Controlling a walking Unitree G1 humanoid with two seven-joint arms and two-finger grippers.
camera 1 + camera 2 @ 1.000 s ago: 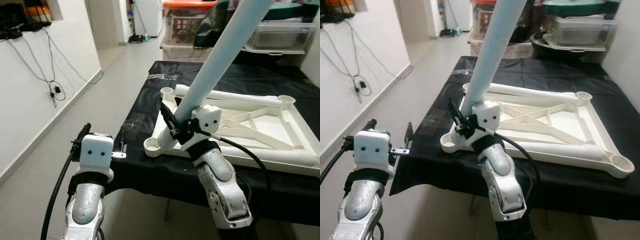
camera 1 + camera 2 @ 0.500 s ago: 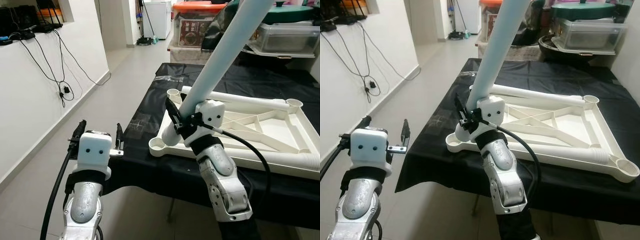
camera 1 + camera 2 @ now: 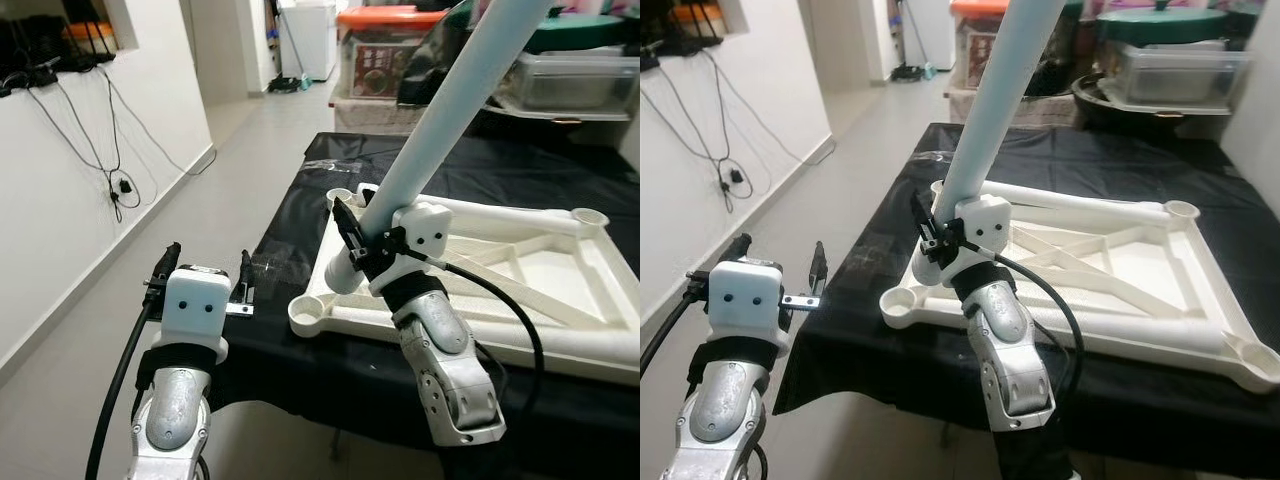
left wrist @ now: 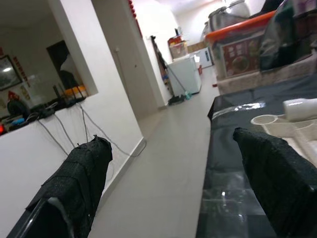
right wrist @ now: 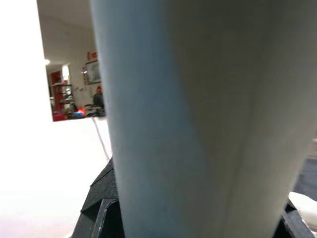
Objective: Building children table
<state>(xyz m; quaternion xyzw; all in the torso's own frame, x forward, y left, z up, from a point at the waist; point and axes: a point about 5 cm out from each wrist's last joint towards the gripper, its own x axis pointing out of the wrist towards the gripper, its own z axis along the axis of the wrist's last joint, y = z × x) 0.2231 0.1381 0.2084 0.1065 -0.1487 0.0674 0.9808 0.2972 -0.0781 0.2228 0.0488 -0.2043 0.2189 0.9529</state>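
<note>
My right gripper (image 3: 352,240) is shut on a long pale table leg (image 3: 450,110), seen close up in the right wrist view (image 5: 198,119). The leg slants up and to the right, its lower end over the left edge of the white tabletop frame (image 3: 520,290). The frame lies upside down on the black-covered table (image 3: 300,220), with round sockets at the near-left corner (image 3: 305,312) and the far-left corner (image 3: 340,197). Another leg (image 3: 480,212) lies along the frame's far edge. My left gripper (image 3: 205,265) hangs open and empty, left of the table's near-left corner.
Storage boxes (image 3: 385,60) and a clear lidded bin (image 3: 570,75) stand behind the table. A white wall with hanging cables (image 3: 110,170) runs along the left. Between the wall and the table lies a grey floor corridor (image 3: 240,150).
The whole view has shifted a little, so the camera moved. My right gripper still holds the leg at about the same slant, and the left gripper stays open.
</note>
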